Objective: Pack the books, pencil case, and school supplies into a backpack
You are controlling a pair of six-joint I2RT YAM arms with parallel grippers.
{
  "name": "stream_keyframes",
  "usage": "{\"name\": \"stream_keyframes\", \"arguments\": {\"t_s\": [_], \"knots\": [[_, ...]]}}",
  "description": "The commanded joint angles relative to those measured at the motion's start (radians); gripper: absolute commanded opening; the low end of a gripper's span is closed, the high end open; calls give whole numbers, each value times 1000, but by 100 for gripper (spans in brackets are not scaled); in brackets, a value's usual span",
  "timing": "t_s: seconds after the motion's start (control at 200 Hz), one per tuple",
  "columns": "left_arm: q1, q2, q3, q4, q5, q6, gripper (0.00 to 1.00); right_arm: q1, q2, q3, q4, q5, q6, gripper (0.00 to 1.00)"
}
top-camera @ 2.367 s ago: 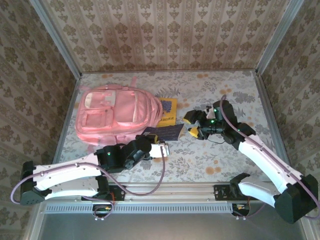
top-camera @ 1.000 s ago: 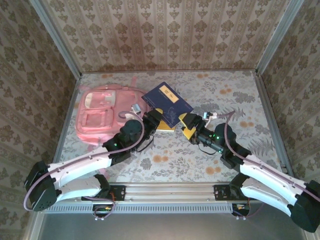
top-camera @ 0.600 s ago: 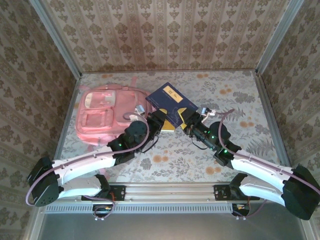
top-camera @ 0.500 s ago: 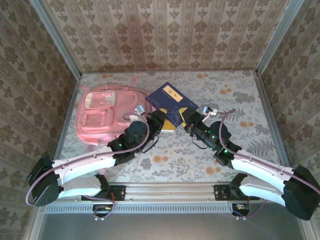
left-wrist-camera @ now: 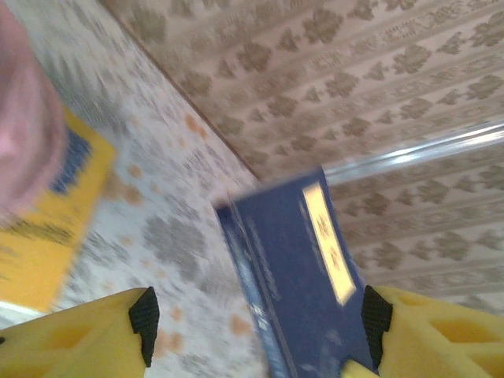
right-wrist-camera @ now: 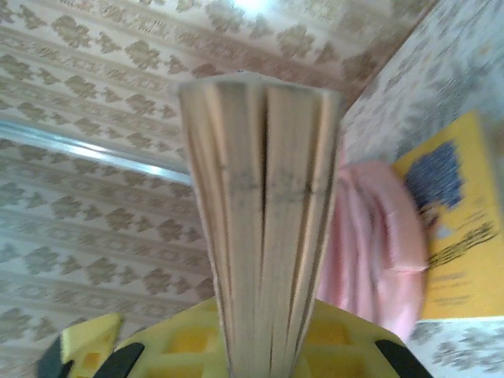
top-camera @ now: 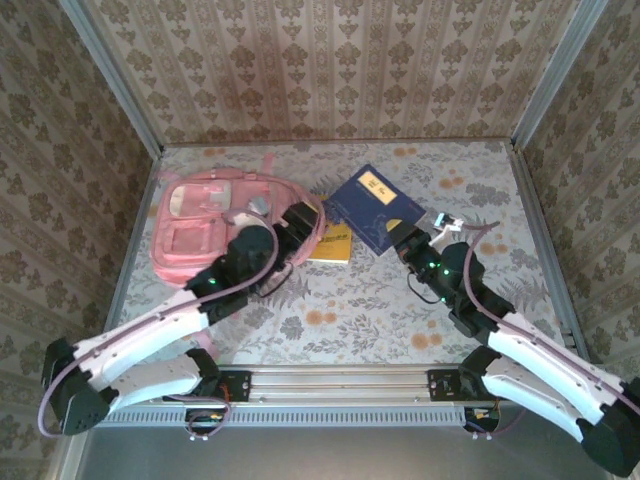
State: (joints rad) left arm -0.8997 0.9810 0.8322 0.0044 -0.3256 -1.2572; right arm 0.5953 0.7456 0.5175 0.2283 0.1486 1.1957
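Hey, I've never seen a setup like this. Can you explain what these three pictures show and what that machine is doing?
It is a robot with two arms bolted at the near edge of a flower-patterned table. One picture looks down from above and behind the arms. The other two come from a camera on each wrist, looking out past that arm's own yellow grasping part. On the table lie a pink backpack and, just to its right, a yellow book. The right pincer is shut on a navy book with a yellow label, gripping it by the page edge. The left pincer is open and holds nothing. From above, it sits over the right part of the backpack.
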Motion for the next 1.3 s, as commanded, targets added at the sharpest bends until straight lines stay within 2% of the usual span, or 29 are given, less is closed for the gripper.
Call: {"name": "stream_keyframes", "arguments": {"t_s": [0.0,0.09,0.155,0.3,0.345,0.48,0.575,0.675,0.795,1.075,1.295], "knots": [[117,-11,72,-331,113,263,73,-82,-79,23,-177,-87,-190,0],[247,73,128,-419,279,423,74,-106,-104,87,-379,-92,-323,0],[317,146,196,-508,341,538,75,-110,-106,139,-496,-79,-389,0],[436,284,300,-575,469,714,72,-114,-115,178,-563,-145,-475,0],[496,326,335,-595,484,737,72,-114,-115,187,-583,-158,-487,0],[575,460,426,-615,602,802,65,-115,-124,183,-610,-169,-489,0],[592,541,465,-606,681,830,60,-116,-135,167,-609,-170,-487,0],[593,605,503,-607,716,841,55,-117,-142,152,-612,-162,-486,0],[592,649,534,-617,711,840,51,-122,-143,142,-622,-158,-486,0],[595,674,548,-638,650,864,50,-133,-155,131,-613,-168,-469,0],[595,718,560,-616,669,858,48,-135,-148,104,-588,-173,-456,0]]}}
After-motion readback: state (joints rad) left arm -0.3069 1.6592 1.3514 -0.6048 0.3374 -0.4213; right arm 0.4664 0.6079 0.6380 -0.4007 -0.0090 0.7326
